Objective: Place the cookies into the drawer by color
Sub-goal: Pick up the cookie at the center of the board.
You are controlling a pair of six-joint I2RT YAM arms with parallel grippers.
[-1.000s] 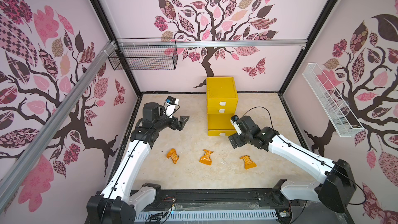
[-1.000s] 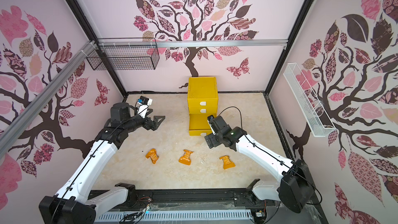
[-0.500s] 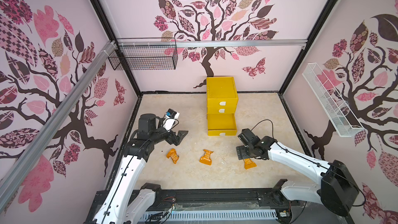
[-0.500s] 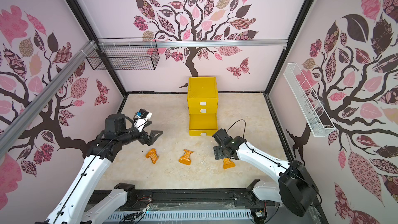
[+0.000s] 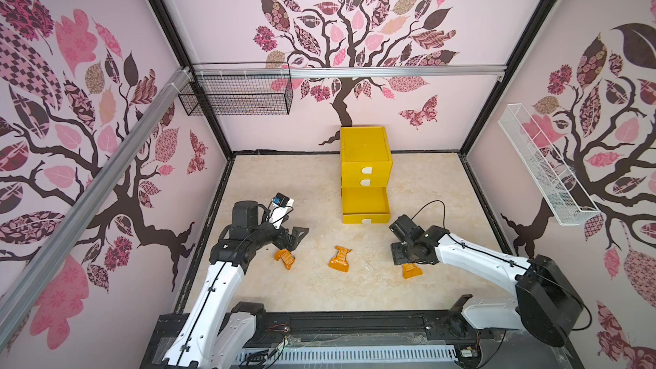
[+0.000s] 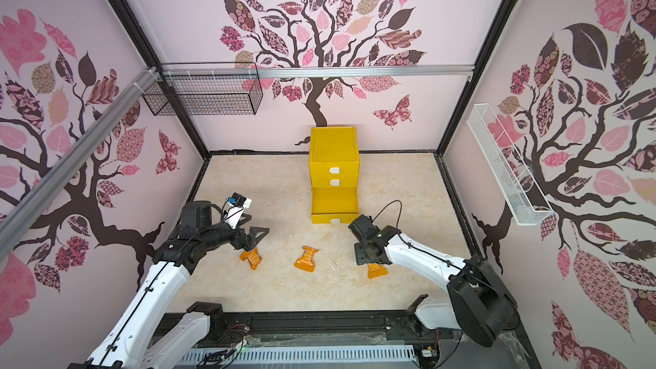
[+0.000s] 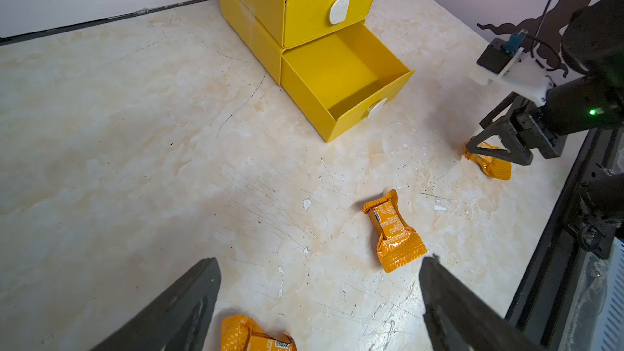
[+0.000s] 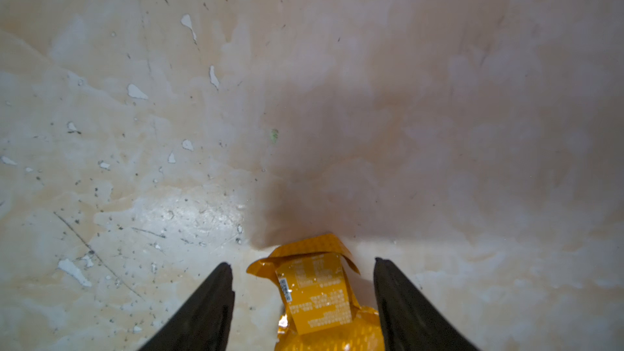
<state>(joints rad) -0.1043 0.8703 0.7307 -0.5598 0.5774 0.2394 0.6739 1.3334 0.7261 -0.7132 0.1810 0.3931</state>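
Your worktop (image 5: 284, 179): a beige marbled surface, scuffed, with small white chips toward the front.

On it you have:
- One yellow drawer cabinet (image 5: 365, 157), standing against the back wall near the centre, with its bottom drawer (image 5: 365, 204) pulled out.
- Three orange cookie packets in a loose row nearer the front, well apart:
  - left packet (image 5: 284, 258)
  - middle packet (image 5: 339, 259), lying flat
  - right packet (image 5: 411, 271), partly covered from above and possibly crumpled
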